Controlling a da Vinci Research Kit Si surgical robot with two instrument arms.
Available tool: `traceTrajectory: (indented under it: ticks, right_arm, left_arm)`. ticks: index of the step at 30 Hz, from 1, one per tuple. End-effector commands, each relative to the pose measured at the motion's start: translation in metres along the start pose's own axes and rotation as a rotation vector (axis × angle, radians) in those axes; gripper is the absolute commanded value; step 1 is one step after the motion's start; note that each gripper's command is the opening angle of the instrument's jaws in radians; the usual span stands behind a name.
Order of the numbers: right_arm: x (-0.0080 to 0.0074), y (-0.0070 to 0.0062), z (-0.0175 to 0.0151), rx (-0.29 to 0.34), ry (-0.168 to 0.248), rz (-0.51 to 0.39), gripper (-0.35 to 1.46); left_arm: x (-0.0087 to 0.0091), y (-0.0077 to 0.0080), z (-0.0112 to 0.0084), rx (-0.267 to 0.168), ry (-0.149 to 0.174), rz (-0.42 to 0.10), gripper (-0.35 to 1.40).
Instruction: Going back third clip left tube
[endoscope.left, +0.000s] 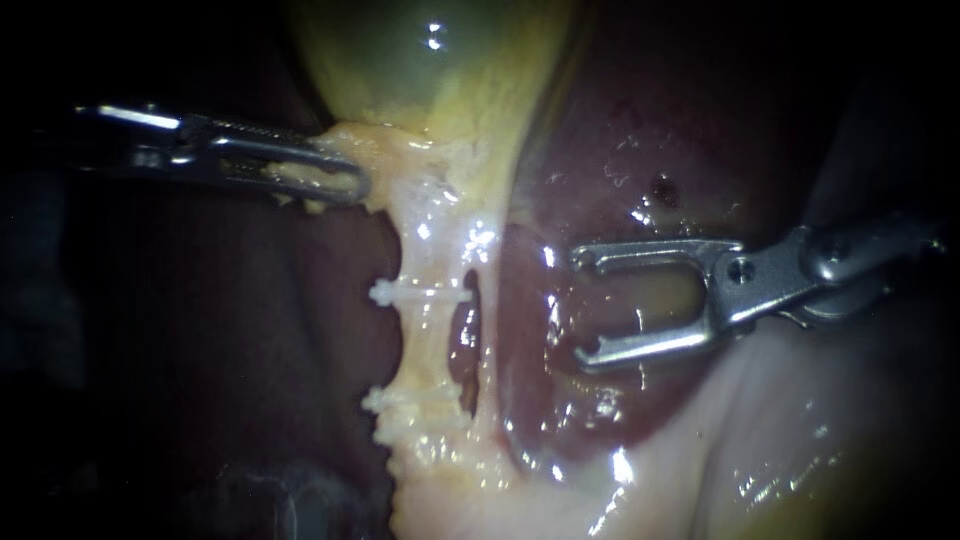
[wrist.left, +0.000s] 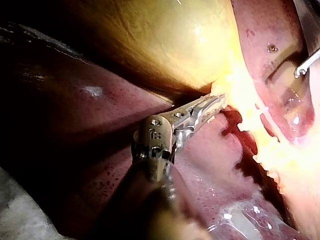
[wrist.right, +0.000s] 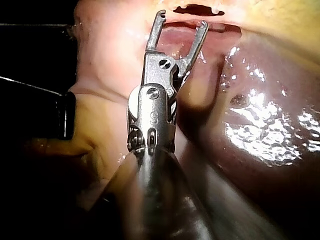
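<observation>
1. Left tool (endoscope.left: 345, 182), in from the left: jaws closed flat on the pale lower edge of the gallbladder (endoscope.left: 430, 60), gripping nothing else; judged a traction hold, lifting up and aside to draw the left tube (endoscope.left: 425, 335) taut and bare below.
2. Left tube: running down from that grip, with a slit-like gap between it and a thinner strand (endoscope.left: 487, 330) just beside it; crossed midway by an upper clip (endoscope.left: 420, 294) and further down by lower clips (endoscope.left: 410, 405), too bunched to count.
3. Right tool (endoscope.left: 583, 308), in from the right: jaws spread wide and empty; lying over the liver (endoscope.left: 600, 170), apart from the tube, tips facing it; equally open in the right wrist view, bare tissue ahead.
4. Judged step: backing the right tool away, clips already on the tube; far enough off to make a snag on them unlikely; best drawn straight back along the shaft, open tips held off the wet liver surface.
</observation>
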Motion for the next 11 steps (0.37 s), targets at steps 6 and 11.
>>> traceTrajectory:
  ticks: [6, 11]
  right_arm:
    - [0.0000, -0.0001, -0.0001, 0.000, 0.000, -0.006, 0.48]
    - [0.0000, -0.0001, -0.0001, 0.001, 0.000, -0.012, 0.48]
  left_arm:
    - [0.0001, 0.0000, 0.0002, 0.003, 0.000, -0.001, -0.35]
    - [0.0001, 0.0000, 0.0002, 0.001, -0.002, -0.001, -0.35]
